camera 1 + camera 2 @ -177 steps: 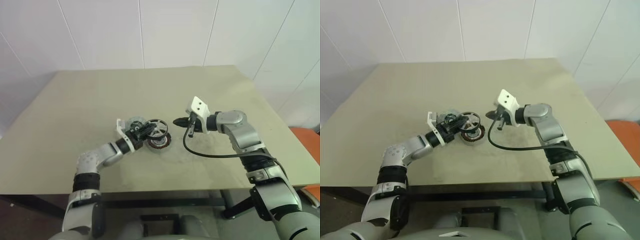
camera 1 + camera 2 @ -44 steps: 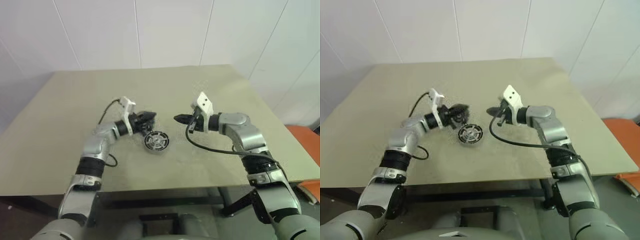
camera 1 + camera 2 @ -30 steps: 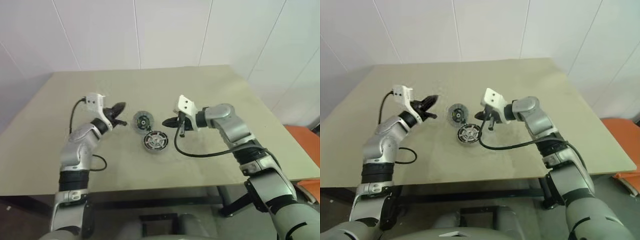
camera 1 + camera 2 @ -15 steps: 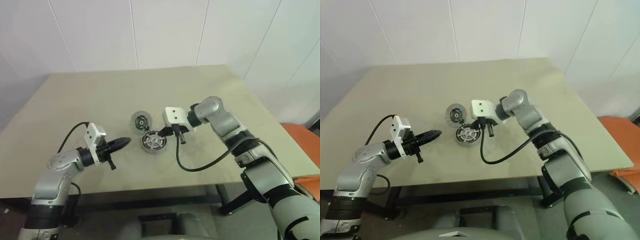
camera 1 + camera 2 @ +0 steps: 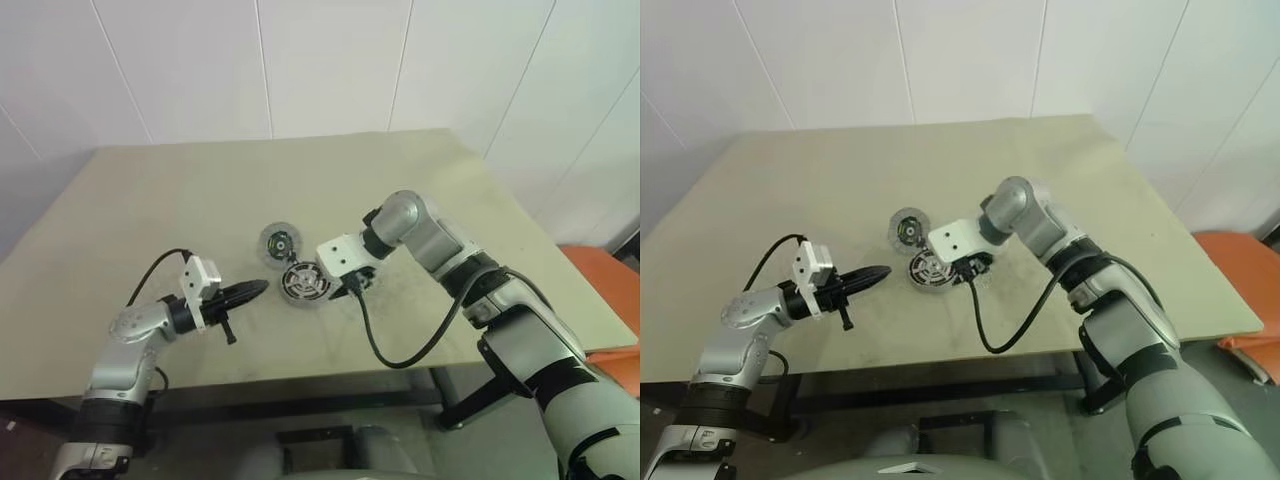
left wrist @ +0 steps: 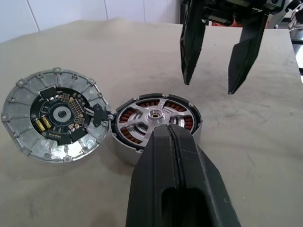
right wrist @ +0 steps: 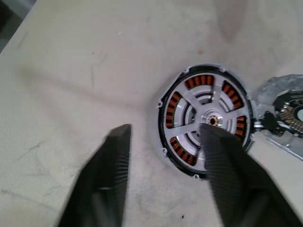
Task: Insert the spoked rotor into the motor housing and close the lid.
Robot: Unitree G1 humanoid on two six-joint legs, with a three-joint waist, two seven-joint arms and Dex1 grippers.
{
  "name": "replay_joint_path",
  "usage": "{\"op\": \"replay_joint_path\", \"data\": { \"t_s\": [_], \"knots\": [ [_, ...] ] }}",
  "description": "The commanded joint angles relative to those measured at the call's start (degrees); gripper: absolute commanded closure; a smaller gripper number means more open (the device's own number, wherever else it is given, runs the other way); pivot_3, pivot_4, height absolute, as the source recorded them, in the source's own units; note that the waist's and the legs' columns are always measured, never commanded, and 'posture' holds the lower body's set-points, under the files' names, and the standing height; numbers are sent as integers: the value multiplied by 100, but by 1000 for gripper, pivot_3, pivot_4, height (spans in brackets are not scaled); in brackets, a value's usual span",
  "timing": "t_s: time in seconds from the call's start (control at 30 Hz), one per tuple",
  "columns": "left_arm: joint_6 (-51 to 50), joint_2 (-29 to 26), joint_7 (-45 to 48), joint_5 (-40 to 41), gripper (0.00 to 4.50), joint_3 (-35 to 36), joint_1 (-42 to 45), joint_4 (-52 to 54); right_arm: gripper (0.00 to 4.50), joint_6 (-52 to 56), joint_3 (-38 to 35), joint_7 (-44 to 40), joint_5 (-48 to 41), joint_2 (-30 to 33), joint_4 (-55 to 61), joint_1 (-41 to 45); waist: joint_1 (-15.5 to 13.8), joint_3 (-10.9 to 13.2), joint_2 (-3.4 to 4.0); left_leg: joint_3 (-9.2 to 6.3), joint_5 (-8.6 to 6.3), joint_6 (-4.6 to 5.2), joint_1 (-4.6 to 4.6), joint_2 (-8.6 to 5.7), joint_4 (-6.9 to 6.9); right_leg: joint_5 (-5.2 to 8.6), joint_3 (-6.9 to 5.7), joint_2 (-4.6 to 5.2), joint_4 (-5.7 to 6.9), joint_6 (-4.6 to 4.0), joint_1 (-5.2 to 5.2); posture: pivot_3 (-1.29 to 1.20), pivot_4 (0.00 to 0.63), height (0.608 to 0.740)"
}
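The motor housing lies open as two hinged round halves. The grey cup (image 6: 198, 134) holds the spoked rotor (image 6: 142, 119), silver spokes over copper windings. The ribbed silvery lid (image 6: 28, 142) with a black circuit-board centre lies flat beside it, also seen as lid (image 5: 280, 242). My right gripper (image 7: 163, 130) hangs open just above the rotor (image 5: 303, 283), pointing down, with nothing between its fingers (image 6: 191, 45). My left gripper (image 5: 258, 288) is shut and empty. It lies level on the near left side and points at the rotor from a short way off.
Everything sits mid-way across a beige table (image 5: 450, 180). A black cable (image 5: 400, 350) loops from my right wrist across the near part of the table. An orange object (image 5: 600, 270) stands beyond the table's right edge. White tiled wall behind.
The left gripper let go of the rotor, now seated in the cup, and drew back to the near left. The right gripper swung over the rotor, tipped down and opened.
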State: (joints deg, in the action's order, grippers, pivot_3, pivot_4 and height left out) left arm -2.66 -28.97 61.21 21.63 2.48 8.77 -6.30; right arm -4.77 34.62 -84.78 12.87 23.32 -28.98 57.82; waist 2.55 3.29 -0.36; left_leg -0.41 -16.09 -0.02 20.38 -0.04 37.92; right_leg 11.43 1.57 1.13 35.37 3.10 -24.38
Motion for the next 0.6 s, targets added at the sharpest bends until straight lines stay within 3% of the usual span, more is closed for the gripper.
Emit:
{"op": "replay_joint_path", "data": {
  "t_s": [0.03,0.6],
  "knots": [
    [185,28,12,-57,4500,-44,110,-8,851,-199,113,80,215,-110,57,132,0,0,0,0,0,0,0,0,0,0,0,0,1,0,0,0,0,740],
    [367,121,10,-215,4500,-189,168,-244,851,-608,266,783,782,-313,-632,-11,1,-1,-1,-2,0,0,-3,0,1,0,0,0,6,-1,0,0,0,740]
  ]
}}
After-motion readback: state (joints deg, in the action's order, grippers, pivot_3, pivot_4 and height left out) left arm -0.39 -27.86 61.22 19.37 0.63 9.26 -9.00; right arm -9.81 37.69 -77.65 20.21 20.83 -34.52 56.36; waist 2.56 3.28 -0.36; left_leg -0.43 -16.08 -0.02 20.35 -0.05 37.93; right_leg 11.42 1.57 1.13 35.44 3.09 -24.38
